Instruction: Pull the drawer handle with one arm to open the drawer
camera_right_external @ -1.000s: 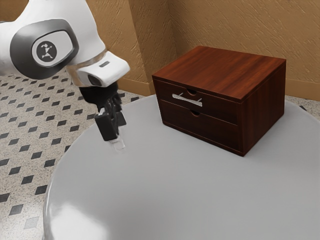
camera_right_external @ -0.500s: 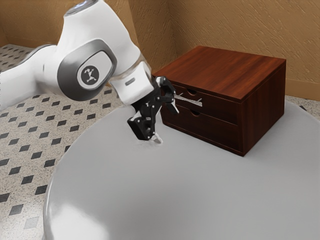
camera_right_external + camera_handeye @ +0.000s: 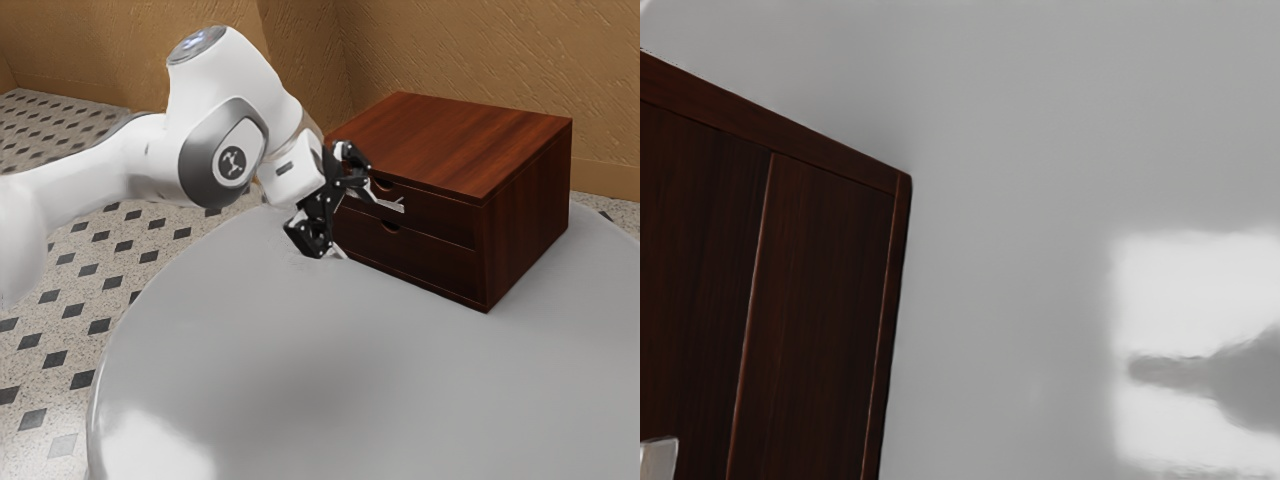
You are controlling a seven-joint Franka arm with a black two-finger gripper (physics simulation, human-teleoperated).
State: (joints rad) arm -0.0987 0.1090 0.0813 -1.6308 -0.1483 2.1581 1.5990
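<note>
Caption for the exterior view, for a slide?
Black gripper at the silver bar handle, upper drawer of the dark wooden cabinet.

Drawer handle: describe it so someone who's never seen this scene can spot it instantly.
On the round grey table stands a dark reddish wooden cabinet with two drawers stacked on its front. The handle is the slim silver bar lying across the upper drawer. It is the only metal piece on the wood; the lower drawer shows no bar.
</note>
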